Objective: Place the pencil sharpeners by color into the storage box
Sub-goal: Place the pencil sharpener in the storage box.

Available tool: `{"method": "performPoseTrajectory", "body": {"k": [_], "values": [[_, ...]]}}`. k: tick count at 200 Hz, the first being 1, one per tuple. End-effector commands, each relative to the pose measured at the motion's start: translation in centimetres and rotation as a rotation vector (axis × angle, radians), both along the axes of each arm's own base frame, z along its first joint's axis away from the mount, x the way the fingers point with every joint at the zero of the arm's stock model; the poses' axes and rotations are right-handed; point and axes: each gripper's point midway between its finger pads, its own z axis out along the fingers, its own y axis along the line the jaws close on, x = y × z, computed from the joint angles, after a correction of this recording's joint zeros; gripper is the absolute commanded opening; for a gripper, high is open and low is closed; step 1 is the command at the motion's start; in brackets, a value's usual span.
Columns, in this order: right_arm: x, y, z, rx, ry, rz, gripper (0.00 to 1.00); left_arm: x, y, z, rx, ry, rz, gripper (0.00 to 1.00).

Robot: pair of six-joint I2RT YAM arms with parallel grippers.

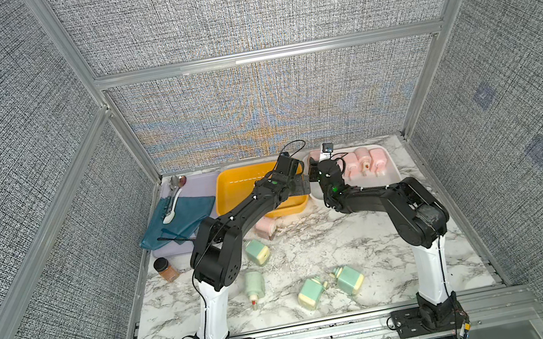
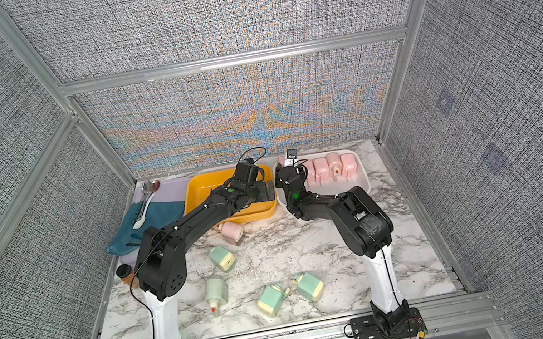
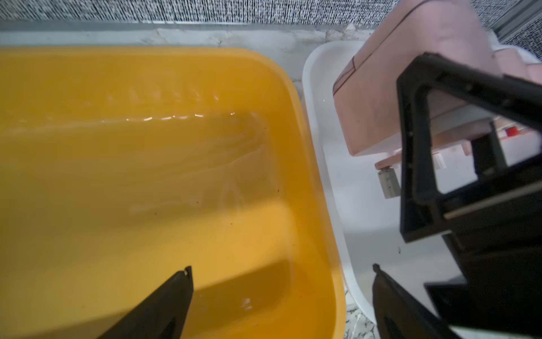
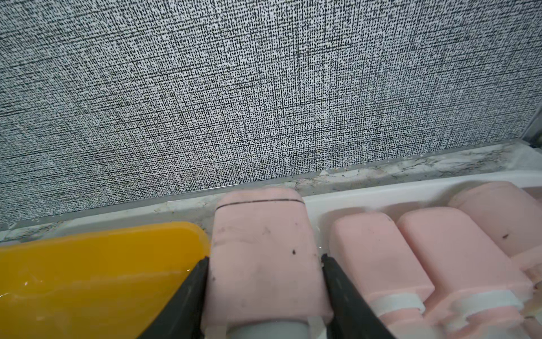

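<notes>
My right gripper [image 4: 265, 258] is shut on a pink pencil sharpener [image 4: 264, 249] and holds it over the left end of the white storage box [image 1: 392, 175]. Four pink sharpeners [image 1: 362, 160] lie side by side in that box. The yellow box [image 1: 230, 200] beside it holds nothing. My left gripper [image 3: 281, 267] hangs open over the yellow box's right side, close to the right gripper. In both top views one pink sharpener [image 1: 267, 227] lies on the table in front of the yellow box. Several mint green sharpeners [image 1: 257, 252] [image 1: 310, 293] lie nearer the front.
A brown spice jar [image 1: 166, 269] stands at the left beside the left arm's elbow. A blue cloth [image 1: 180, 216] with spoons [image 1: 173, 199] lies on a lavender board at the back left. The back wall stands right behind both boxes.
</notes>
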Motion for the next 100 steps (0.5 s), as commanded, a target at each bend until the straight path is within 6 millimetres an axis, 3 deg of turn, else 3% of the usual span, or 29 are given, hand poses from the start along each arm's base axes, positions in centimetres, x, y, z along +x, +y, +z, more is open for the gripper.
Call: {"method": "performPoseTrajectory", "body": {"k": [1,58,100], "values": [[0.7,-0.5,0.3,0.01,-0.021,-0.051,0.0,0.1,-0.4,-0.6,-0.026,0.044,0.006,0.99],[1.1,-1.7,-2.3,0.012,0.033,-0.101,0.0,1.2,-1.9,-3.0,-0.064,0.105,-0.009,0.99],[1.9,-2.4,-3.0,-0.019,0.09,-0.132,0.07,1.7,-2.3,-4.0,-0.071,0.129,-0.011,0.99]]}}
